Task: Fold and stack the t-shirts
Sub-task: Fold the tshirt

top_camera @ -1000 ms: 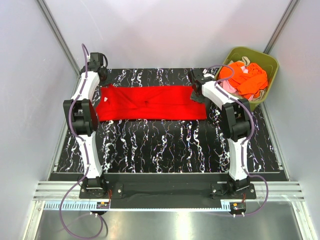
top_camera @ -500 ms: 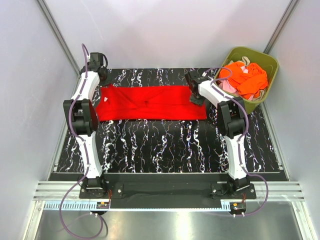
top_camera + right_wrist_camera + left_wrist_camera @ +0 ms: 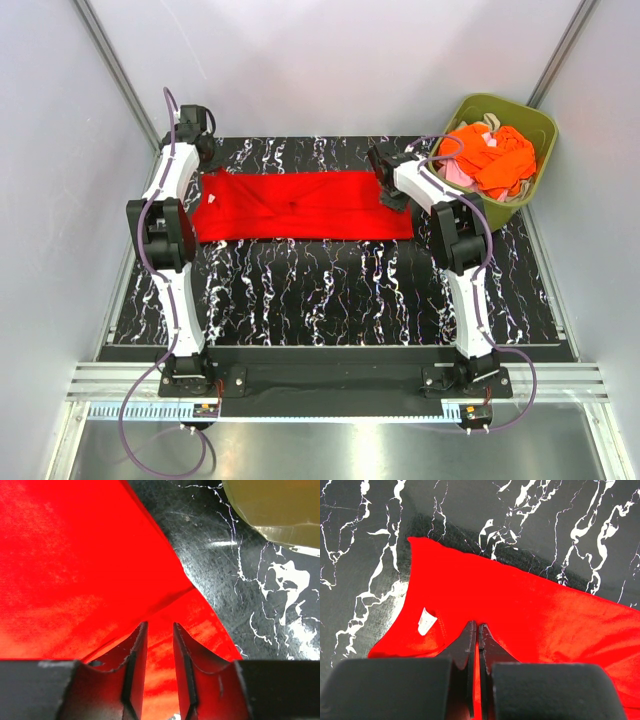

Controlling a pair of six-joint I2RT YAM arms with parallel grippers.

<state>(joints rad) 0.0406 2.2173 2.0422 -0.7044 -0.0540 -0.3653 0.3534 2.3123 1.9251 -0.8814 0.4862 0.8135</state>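
One red t-shirt (image 3: 300,205) is laid as a long band across the far side of the table (image 3: 330,290). At its left end the left gripper (image 3: 477,626) is pressed together over the cloth. At its right end the right gripper (image 3: 157,625) is held slightly parted. Orange t-shirts (image 3: 495,158) are heaped in the green bin (image 3: 535,118).

The black, white-veined table (image 3: 330,290) is carrying the red t-shirt (image 3: 300,205), lying flat along its far edge; the olive bin (image 3: 543,145) is standing at its far right corner

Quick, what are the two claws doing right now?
Left gripper: shut, tips raised over the red t-shirt; a pinch cannot be told.
Right gripper: partly open above that shirt.
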